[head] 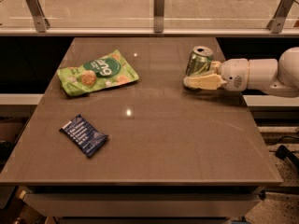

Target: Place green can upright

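At the right side of the table [159, 143], pincer [195, 75] opening beside the green can [200, 59], can standing slightly tilted

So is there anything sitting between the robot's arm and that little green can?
Nothing visible does. The end effector is right against the base of the small shiny green metal can, near the right edge of the brown table. The flat green snack bag and dark blue packet lie far off to the left.

We count one green can [200, 59] at 2 o'clock on the one table [154, 143], one gripper [198, 78] at 3 o'clock, one green snack bag [97, 72] at 10 o'clock, and one dark blue packet [84, 135] at 8 o'clock.
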Controlling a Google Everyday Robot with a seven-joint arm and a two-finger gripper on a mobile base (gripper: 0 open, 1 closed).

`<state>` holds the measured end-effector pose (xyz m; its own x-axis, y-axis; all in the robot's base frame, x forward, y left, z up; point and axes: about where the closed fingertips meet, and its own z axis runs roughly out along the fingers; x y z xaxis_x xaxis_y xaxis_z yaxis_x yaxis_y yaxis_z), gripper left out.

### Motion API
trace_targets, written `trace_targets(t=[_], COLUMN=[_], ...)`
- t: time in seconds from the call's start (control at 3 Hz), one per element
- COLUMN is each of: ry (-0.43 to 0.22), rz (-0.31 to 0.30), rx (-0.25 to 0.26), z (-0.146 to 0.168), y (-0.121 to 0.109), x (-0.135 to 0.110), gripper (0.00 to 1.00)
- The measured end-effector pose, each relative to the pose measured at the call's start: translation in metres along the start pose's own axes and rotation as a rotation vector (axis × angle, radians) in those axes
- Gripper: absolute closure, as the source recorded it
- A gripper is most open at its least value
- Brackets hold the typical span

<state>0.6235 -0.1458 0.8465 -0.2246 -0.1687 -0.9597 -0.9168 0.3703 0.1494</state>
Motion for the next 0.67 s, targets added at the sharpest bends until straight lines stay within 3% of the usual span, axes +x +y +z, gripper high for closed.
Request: trace_targets(t=[0.33, 0.67], ry=[0.0, 0.0], rz=[0.0, 0.0], rx=[-0.006, -0.006], z=[0.0032, 0.0033], y=[0.0011, 0.0011], x=[-0.0004, -0.0004], gripper=[0.0, 0.0])
